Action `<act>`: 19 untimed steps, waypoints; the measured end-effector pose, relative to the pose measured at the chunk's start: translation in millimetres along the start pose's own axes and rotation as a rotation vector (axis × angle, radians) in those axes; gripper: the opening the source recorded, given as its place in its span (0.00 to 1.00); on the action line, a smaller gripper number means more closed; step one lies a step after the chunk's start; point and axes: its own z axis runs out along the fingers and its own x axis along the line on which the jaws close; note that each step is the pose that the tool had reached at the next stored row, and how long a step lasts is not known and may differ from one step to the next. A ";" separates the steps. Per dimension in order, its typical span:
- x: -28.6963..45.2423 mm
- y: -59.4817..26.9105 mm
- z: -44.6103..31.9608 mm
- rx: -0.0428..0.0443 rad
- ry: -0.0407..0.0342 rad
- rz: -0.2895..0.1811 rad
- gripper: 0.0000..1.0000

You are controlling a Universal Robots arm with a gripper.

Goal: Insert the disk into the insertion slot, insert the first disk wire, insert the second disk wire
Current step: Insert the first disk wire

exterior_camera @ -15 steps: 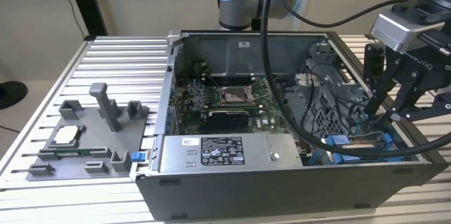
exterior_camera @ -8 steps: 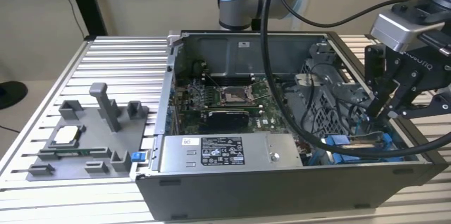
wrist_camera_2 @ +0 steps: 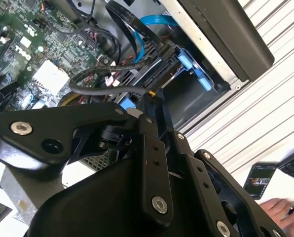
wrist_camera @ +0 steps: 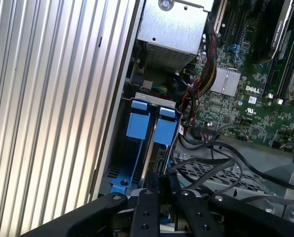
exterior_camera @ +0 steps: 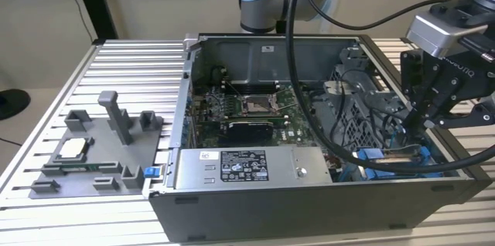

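Item: black two-fingered hand (exterior_camera: 423,123), fingers closed together; I cannot tell if a wire end is pinched | Location: just above flat silver-grey disk in bright blue carrier (exterior_camera: 404,154), which stands in blue-railed grey metal insertion slot (wrist_camera: 118,183) | Handling: I judge a slow, square approach best, clear of loose black cables (wrist_camera: 211,153).

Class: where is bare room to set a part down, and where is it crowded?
Free: ribbed aluminium tabletop beyond the grey plastic fixture block, beside the open grey computer case. Crowded: inside it, around the black end effector.
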 end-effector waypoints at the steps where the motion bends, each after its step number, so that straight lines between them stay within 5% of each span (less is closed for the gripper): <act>1: 0.2 -0.2 0.1 -0.0001 -0.0001 0.000 0.00; 19: 6.3 -11.7 0.9 -0.0052 -0.0005 0.021 0.00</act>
